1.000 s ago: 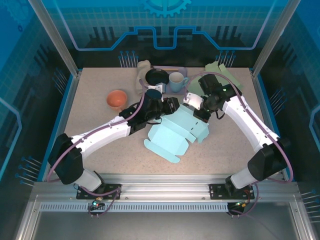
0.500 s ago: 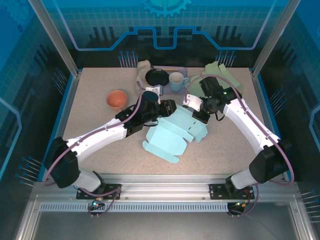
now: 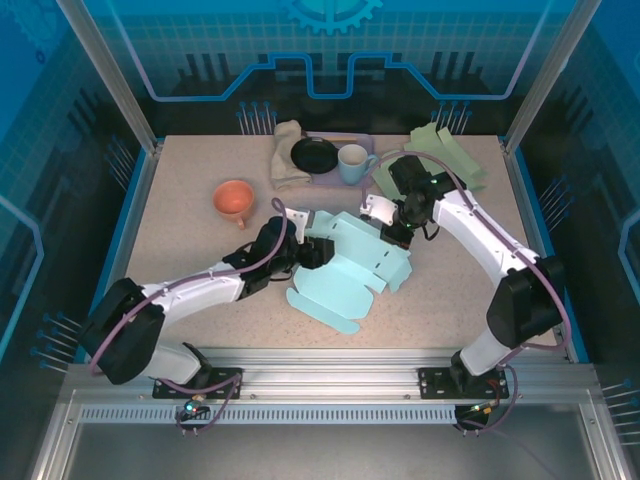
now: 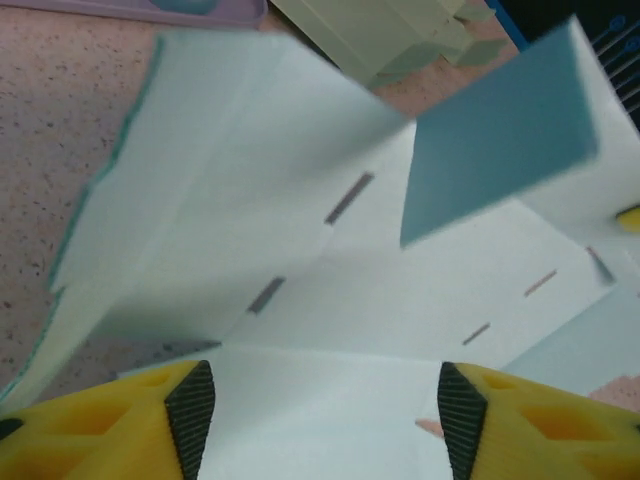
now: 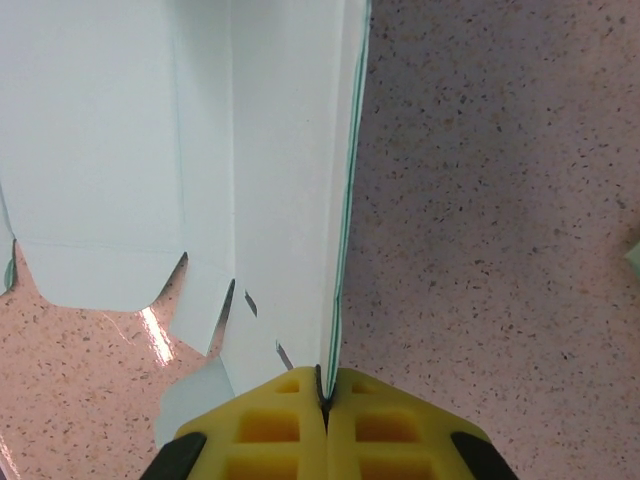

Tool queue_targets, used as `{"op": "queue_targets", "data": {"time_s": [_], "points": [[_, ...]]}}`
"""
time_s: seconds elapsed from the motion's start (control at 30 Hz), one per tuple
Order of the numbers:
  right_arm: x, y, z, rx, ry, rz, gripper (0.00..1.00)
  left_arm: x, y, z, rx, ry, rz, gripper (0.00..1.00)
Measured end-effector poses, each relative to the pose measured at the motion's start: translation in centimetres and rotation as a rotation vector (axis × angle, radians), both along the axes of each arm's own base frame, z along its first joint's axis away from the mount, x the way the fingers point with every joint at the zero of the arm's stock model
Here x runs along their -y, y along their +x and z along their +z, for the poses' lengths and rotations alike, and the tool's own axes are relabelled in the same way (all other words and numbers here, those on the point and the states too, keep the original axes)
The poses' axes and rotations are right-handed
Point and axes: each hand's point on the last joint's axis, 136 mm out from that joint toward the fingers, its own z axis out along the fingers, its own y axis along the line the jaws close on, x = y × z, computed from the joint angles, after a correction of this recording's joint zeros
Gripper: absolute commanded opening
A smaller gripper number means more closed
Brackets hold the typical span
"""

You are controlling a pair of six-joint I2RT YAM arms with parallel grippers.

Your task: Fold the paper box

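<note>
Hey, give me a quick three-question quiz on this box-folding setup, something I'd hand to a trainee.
1. True or false: the right pincer is clamped on an edge of the paper box.
2. Seen from overhead, which of these sits farthest left? A. orange bowl B. mug C. black dish
3. Fill in the blank: the left pincer has its jaws ____ (open or shut), with the box sheet lying between them.

Key: 1 true; 2 A; 3 open.
</note>
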Motion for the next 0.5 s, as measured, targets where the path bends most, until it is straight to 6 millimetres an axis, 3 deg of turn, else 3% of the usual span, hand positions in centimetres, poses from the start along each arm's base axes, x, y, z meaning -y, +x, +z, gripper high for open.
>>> {"op": "queue_targets", "data": {"time_s": [0.3, 0.5], "points": [[0.0, 0.1, -0.5, -0.012, -0.006, 0.003, 0.0, -1.7, 2.0, -4.2, -0.039, 0.089, 0.068, 0.78], [0.0, 0.1, -0.4, -0.011, -0.006, 0.001, 0.0, -1.3, 1.9, -5.3, -0.078, 0.071, 0.068, 0.67]]}}
